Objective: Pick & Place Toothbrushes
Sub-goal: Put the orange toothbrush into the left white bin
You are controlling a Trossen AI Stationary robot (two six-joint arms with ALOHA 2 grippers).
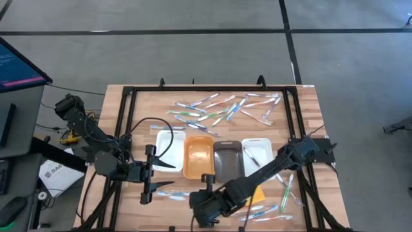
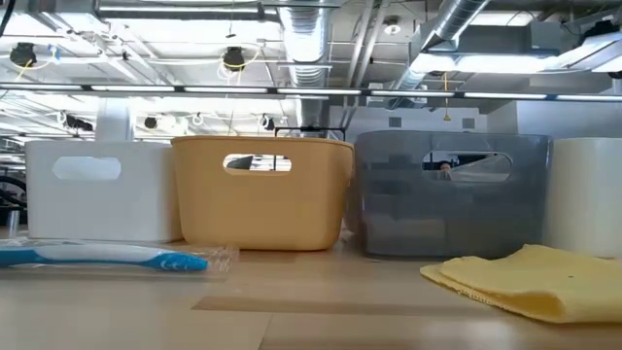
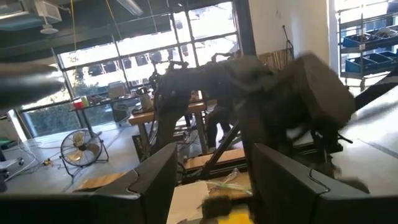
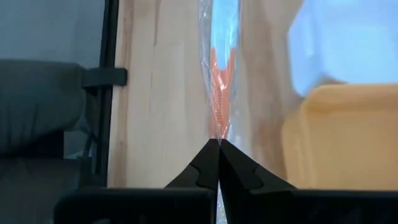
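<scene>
An orange toothbrush [image 4: 219, 74], sealed in a clear wrapper, hangs pinched at its end between the pressed-together fingertips of the right gripper [image 4: 218, 144], just beside the orange tray [image 4: 339, 134] and above the wooden surface [image 4: 163, 93]. The thin end-on pinch appears chosen to keep the wrapped brush dangling in line, ready to be lowered lengthwise into a tray. In the overhead view the right gripper [image 1: 207, 185] sits near the front edge, close to the row of white tray [image 1: 168, 147], orange tray [image 1: 197, 156], grey tray [image 1: 227, 159] and a second white tray [image 1: 257, 154]. The left gripper [image 1: 149, 173], fingers spread and holding nothing, waits by the first white tray, near a blue toothbrush [image 2: 102, 257] lying flat at the front. Many more toothbrushes [image 1: 225, 108] lie scattered at the far side, others at the front right by the yellow cloth [image 2: 525, 277], so most of the sorting looks undone.
</scene>
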